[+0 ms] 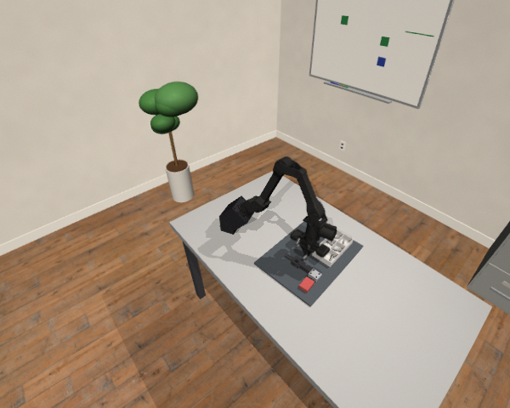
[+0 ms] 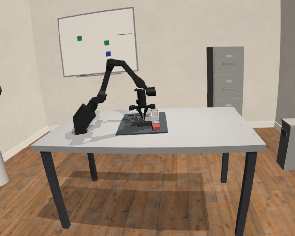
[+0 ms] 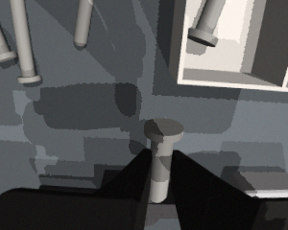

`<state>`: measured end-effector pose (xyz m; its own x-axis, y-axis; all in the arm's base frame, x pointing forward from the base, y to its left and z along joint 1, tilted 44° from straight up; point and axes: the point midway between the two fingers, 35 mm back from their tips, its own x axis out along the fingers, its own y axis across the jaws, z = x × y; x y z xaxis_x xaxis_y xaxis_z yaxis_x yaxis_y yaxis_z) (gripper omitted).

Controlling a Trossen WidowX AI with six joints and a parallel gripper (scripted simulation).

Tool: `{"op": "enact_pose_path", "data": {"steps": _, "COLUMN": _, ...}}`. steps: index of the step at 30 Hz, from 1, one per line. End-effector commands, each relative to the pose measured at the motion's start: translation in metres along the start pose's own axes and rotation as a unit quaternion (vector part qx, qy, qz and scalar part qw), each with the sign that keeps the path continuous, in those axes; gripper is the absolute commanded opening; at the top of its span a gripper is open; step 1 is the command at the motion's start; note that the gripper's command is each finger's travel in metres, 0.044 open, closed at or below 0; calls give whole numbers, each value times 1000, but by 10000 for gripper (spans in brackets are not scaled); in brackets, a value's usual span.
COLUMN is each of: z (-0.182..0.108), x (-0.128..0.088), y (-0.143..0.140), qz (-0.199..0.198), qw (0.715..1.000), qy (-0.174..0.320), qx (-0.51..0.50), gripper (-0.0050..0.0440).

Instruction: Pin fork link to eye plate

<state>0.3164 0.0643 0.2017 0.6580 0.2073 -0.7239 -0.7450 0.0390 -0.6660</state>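
Note:
My gripper (image 3: 160, 156) (image 1: 307, 253) (image 2: 142, 117) points down and is shut on a grey headed pin (image 3: 163, 129). The pin's head sticks out past the fingertips. The gripper hangs just above the dark mat (image 1: 278, 269) (image 2: 124, 131) (image 3: 86, 120), next to the white parts box (image 1: 339, 246) (image 2: 152, 115) (image 3: 216, 79). The dark fork link and eye plate (image 1: 297, 262) (image 2: 138, 124) lie on the mat in front of the gripper. They are too small and dark to make out in detail. The wrist view does not show them clearly.
Three loose pins (image 3: 24, 45) lie on the mat, and another pin (image 3: 204, 24) lies in the parts box. A red block (image 1: 307, 285) (image 2: 156, 127) and a small white block (image 1: 315, 274) sit on the mat. The arm's base (image 1: 233, 215) stands at the table's (image 1: 400, 329) left end.

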Motion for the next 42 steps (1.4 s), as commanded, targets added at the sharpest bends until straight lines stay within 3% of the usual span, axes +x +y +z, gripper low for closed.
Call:
{"op": "enact_pose_path", "data": {"steps": 1, "z": 0, "x": 10, "y": 4, "qz": 8, "qw": 1000, "qy": 2, "qx": 2, "gripper": 13}}
{"op": "enact_pose_path", "data": {"steps": 11, "z": 1, "x": 23, "y": 4, "qz": 8, "qw": 1000, "qy": 2, "qx": 2, "gripper": 13}}
{"op": "enact_pose_path", "data": {"steps": 42, "z": 2, "x": 22, "y": 4, "qz": 8, "qw": 1000, "qy": 2, "qx": 2, "gripper": 13}}
